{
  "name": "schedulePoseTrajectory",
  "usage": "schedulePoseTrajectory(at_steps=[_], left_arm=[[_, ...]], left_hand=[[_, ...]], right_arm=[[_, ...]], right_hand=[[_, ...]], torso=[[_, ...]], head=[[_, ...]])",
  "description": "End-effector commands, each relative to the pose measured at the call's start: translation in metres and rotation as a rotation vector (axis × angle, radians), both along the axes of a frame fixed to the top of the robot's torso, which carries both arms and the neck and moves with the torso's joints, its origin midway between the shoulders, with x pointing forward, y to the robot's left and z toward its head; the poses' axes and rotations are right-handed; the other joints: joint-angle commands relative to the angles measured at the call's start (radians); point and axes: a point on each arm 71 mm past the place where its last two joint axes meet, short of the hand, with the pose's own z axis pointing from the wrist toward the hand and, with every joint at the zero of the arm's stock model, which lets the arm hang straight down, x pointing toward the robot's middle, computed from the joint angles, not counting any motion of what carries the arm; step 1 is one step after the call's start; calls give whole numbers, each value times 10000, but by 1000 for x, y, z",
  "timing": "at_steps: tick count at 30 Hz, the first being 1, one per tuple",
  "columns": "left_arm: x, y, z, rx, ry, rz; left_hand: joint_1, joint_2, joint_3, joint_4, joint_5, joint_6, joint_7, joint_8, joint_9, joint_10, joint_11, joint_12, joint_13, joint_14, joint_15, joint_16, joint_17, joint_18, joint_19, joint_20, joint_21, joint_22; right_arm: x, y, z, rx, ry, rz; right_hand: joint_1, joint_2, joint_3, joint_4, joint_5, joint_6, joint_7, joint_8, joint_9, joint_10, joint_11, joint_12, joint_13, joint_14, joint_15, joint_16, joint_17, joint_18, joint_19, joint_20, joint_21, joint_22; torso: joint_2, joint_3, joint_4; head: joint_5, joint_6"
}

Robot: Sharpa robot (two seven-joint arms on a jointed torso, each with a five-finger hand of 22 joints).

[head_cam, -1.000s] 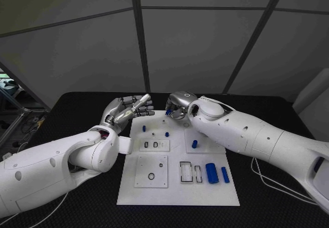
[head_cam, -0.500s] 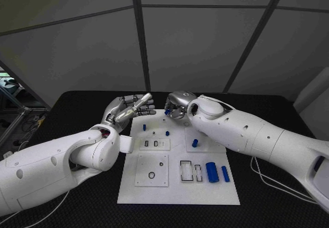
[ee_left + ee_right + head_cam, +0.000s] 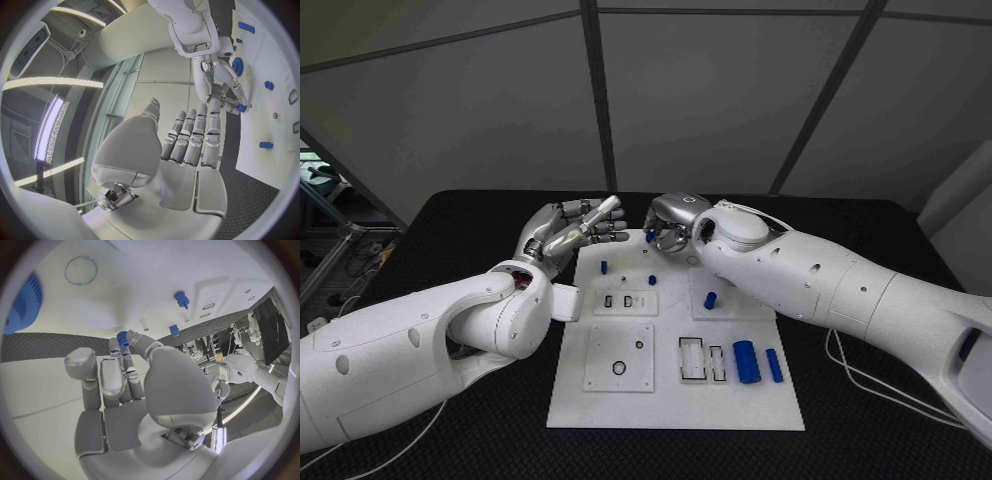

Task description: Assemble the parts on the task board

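The white task board (image 3: 671, 392) lies in the middle of the black table. My right hand (image 3: 674, 224) hovers over the board's far edge and pinches a small blue toothed part (image 3: 122, 337) at its fingertips; the same part (image 3: 652, 236) appears in the head view. My left hand (image 3: 571, 230) is raised beside the board's far left corner, fingers straight and apart, holding nothing; the left wrist view shows this left hand (image 3: 187, 145) the same way. Blue pegs (image 3: 603, 267) (image 3: 652, 280) (image 3: 711, 300) stand on the board. Two long blue parts (image 3: 746, 362) (image 3: 773, 366) lie near its right edge.
A large blue gear (image 3: 24, 304) sits on the board near the right hand. Square plates with slots and holes (image 3: 617, 360) (image 3: 701, 360) are set into the board. Black table (image 3: 877, 230) surrounds it. A cable (image 3: 877, 385) trails at the right.
Hardly anything differs: the right hand keeps pinching the small blue part over the board's far edge, and the left hand stays raised.
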Motion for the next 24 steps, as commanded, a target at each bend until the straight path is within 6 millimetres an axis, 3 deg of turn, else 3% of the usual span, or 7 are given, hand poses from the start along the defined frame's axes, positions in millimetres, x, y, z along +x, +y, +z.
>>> schedulePoseTrajectory(at_steps=[1,6,12,17,21,23,24], left_arm=[[0,-2,2,-7,-92,-163],[0,-1,2,-4,-79,-171],[0,1,1,15,-63,-152],[2,6,0,69,-56,-43],[2,10,0,106,-63,38],[2,12,0,126,-61,79],[3,13,0,136,-60,100]], left_hand=[[50,20,-17,-24,-19,-85,421,-64,-16,-2,48,-49,-15,-52,28,-57,-15,-129,18,19,-63,-18],[50,21,-19,-24,-19,-95,422,-69,-17,-5,49,-54,-15,-55,30,-62,-16,-129,17,20,-65,-20],[49,24,-25,-26,-19,-123,425,-85,-19,-16,54,-68,-15,-62,34,-77,-18,-130,14,23,-71,-25],[47,32,-38,-29,-19,3,398,-84,-6,-2,53,-81,-10,-68,39,-104,-20,-131,9,28,-85,-37],[50,42,-47,-35,-19,88,366,-81,4,32,42,-80,-5,-59,36,-120,-19,-128,9,30,-94,-46],[51,46,-51,-37,-19,115,354,-80,7,45,39,-81,-3,-51,33,-124,-18,-126,10,30,-97,-49],[51,46,-51,-37,-19,115,354,-80,7,45,39,-81,-3,-51,33,-124,-18,-126,10,30,-97,-49]], right_arm=[[0,1,-2,-164,196,42],[2,-2,-2,-164,148,-135],[-1,-11,3,40,-276,-247],[-11,-35,15,574,-847,-367],[-21,-65,23,1221,-703,-718],[-25,-83,24,1484,-197,-1033],[-26,-91,24,1603,126,-1212]], right_hand=[[-65,-198,-76,83,-89,-871,19,-62,-194,-636,103,-33,-110,115,95,-194,-414,-96,-263,63,-216,-453],[87,-251,-612,88,-253,-2269,-173,-46,-187,-2055,327,52,-230,-368,260,-916,-1578,110,-990,212,-972,-1654],[264,-135,-1043,122,-190,-1886,-110,103,-92,-2198,326,398,-172,-359,267,-879,-1598,129,-1014,253,-988,-1683],[247,-35,-1225,245,83,-1404,103,247,-34,-1458,149,1059,-38,-42,152,-479,-1042,9,-580,176,-506,-949],[142,-31,-1249,412,129,-1117,124,321,-14,-679,74,1483,77,44,98,-377,-868,-68,-338,134,-214,-496],[112,-77,-1291,488,105,-1044,82,328,-18,117,-66,1874,253,116,5,-236,-644,-109,-197,75,-31,-203],[99,-205,-1411,496,72,-1064,33,302,-32,755,-178,2266,451,161,-79,-130,-472,-142,-101,21,96,9]], torso=[[0,-5,6],[3,1,1],[-2,13,-7],[-38,40,-70],[-68,72,-131],[-88,95,-163],[-96,101,-176]], head=[[7,-8],[4,-9],[27,-5],[57,54],[87,53],[67,76],[61,88]])
